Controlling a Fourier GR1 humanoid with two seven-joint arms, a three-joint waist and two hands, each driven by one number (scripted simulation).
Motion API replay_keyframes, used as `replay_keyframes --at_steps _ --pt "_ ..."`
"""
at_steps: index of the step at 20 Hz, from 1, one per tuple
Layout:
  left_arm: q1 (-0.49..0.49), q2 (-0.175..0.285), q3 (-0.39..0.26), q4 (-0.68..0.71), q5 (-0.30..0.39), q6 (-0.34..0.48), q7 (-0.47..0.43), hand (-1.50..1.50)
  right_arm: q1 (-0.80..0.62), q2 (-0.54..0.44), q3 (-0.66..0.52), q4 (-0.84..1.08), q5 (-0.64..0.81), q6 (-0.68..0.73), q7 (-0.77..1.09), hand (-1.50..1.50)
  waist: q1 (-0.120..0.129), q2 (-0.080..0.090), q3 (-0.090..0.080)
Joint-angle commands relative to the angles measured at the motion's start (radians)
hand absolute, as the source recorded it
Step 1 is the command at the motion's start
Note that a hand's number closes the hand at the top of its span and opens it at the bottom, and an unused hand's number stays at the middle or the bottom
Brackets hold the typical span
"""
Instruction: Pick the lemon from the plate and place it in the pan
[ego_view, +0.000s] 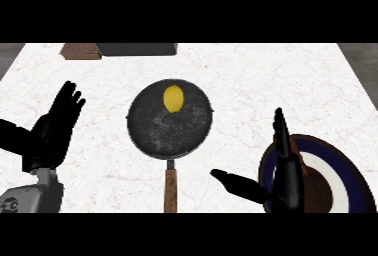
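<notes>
Lemon (173, 99): yellow, oval, whole, lying free in the far half of the pan, touched by neither hand.
Pan (170, 134): dark, round, mid-counter, wooden handle pointing toward the robot.
Plate (341, 172): blue-rimmed, at right, no lemon on it.
Right hand (288, 182): over the plate's near-left part, fingers straight, thumb spread, holding nothing.
Left hand (55, 127): at left, resting, fingers straight, holding nothing.
Progress: judged complete; pick and placement both appear done.
Remaining: nothing evident.

The lemon (173, 98) lies in the pan (169, 135), left of the plate (347, 175).
</notes>
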Motion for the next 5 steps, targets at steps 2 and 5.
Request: replay_keyframes --at_steps 2,5 --pt "-0.02 0.009 0.026 0.068 0.011 -0.038 -0.054 0.0 0.162 -0.043 -0.024 -0.091 -0.05 0.015 -0.142 -1.5 0.014 0.005 0.0" --pt "0.019 0.008 0.005 -0.06 0.005 -0.016 0.056 0.0 0.199 0.027 0.049 -0.082 0.083 -0.012 -0.091 -1.5 0.018 0.004 0.0"
